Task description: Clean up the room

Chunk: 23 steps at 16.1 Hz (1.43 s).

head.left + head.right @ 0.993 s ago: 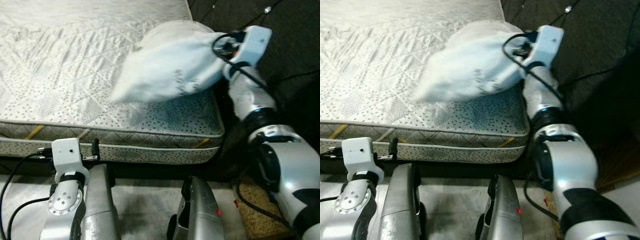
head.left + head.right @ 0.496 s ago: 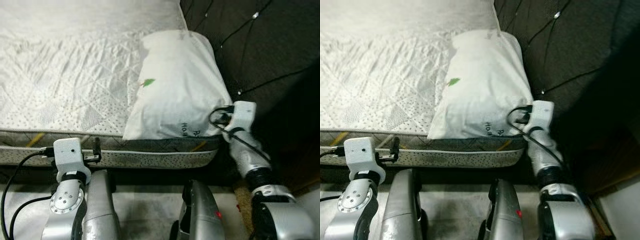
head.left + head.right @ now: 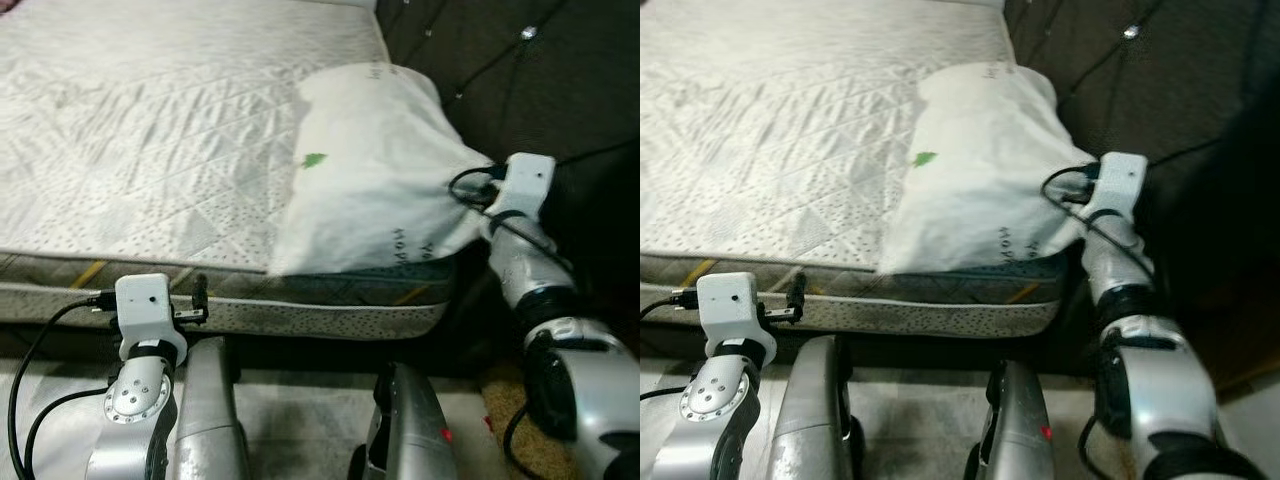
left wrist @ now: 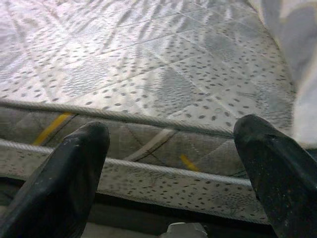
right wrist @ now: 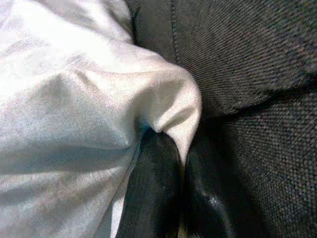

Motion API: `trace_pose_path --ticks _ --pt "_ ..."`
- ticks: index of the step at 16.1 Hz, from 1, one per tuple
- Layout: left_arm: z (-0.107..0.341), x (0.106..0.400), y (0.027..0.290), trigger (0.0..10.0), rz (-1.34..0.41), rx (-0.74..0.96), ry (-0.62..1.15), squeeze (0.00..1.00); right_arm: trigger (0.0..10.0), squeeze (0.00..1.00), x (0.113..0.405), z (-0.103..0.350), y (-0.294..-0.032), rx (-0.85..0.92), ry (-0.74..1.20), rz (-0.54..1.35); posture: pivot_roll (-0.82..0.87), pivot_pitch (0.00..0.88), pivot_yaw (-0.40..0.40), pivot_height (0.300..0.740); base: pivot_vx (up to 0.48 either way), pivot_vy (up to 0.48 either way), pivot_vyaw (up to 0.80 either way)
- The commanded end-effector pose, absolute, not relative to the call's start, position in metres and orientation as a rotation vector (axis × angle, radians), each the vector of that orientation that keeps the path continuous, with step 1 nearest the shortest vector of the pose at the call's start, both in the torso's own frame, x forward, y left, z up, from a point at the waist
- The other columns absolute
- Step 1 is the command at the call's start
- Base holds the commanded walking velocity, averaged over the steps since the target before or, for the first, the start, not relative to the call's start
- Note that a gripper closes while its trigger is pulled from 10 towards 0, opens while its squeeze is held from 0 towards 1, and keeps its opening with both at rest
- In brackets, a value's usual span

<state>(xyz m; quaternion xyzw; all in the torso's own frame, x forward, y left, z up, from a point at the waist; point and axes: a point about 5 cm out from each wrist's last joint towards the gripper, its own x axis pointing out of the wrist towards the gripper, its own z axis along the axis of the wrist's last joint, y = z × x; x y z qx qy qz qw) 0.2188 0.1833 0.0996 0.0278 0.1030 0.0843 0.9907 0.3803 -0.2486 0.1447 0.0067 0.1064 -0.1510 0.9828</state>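
A white pillow (image 3: 375,170) with a small green mark and dark lettering lies on the right end of the quilted mattress (image 3: 160,140), its near corner overhanging the edge. My right gripper (image 5: 181,173) is shut on a fold of the pillow's (image 5: 84,99) cover at its right corner, beside the dark tufted headboard (image 3: 520,80); the wrist (image 3: 525,185) sits just right of the pillow. My left gripper (image 4: 171,163) is open, low in front of the mattress's side (image 4: 148,148), holding nothing.
The dark padded headboard (image 3: 1140,90) runs along the right of the bed. A grey tiled floor (image 3: 300,400) lies between my legs and the bed base. A brown mat (image 3: 505,420) shows at lower right.
The pillow swung from a lifted, blurred position down onto the mattress's right end, then was drawn slightly right and up. My right gripper kept hold of it throughout. The left arm stayed put.
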Motion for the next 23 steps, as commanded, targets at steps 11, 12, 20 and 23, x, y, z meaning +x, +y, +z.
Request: trace_pose_path --ticks 11,12,20,23 --pt "0.097 0.222 0.184 10.0 0.172 0.059 0.209 0.0 0.0 0.0 0.343 0.089 -0.215 0.025 0.247 -0.217 0.05 0.0 -0.111 0.536 0.0 0.0 0.0" --pt "0.097 0.223 0.184 10.0 0.171 0.059 0.208 0.0 0.0 0.0 0.341 0.085 -0.212 0.028 0.257 -0.207 0.05 0.0 -0.111 0.536 0.0 0.0 0.0" --pt "0.1 0.225 0.19 10.0 0.197 0.07 0.188 0.0 10.0 1.0 0.341 0.107 -0.196 -0.055 0.11 -0.182 0.05 0.0 -0.092 0.536 0.0 0.0 0.0" --pt "0.104 0.226 0.195 10.0 0.241 0.077 0.154 0.0 10.0 1.0 0.328 0.115 -0.177 -0.002 0.02 -0.059 0.04 0.0 -0.094 0.536 0.0 0.0 0.0"
